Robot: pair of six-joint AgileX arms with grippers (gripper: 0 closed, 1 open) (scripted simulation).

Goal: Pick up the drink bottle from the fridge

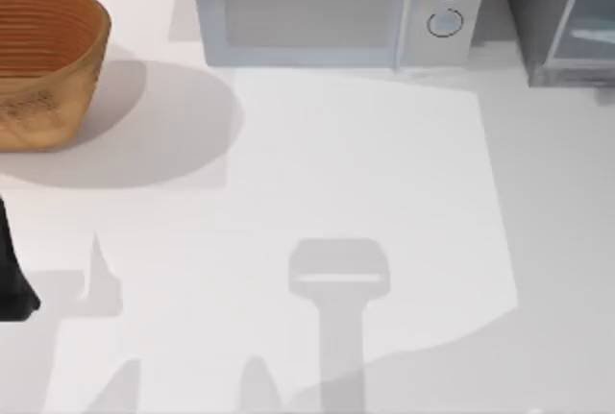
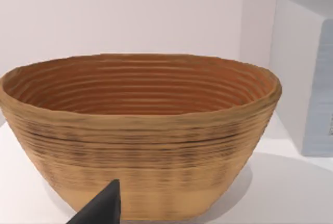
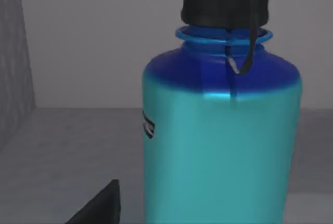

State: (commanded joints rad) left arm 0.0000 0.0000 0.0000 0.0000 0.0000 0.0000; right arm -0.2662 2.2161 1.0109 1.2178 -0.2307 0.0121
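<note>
The drink bottle (image 3: 221, 146), looming right in front of the right hand, is running off the right wrist view at its base and at the top of its black cap (image 3: 226, 0), and of that hand only a dark fingertip (image 3: 99, 206) is peeking in. In the top view, the fridge (image 1: 567, 20) is getting cropped at the desk's far right corner, and the woven basket (image 1: 43, 63) is being cut by the left edge.

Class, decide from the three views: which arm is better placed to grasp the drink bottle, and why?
Right. Its wrist camera sits close to the drink bottle, upright on the fridge floor. The left arm is by the wicker basket, at the table's left side.
</note>
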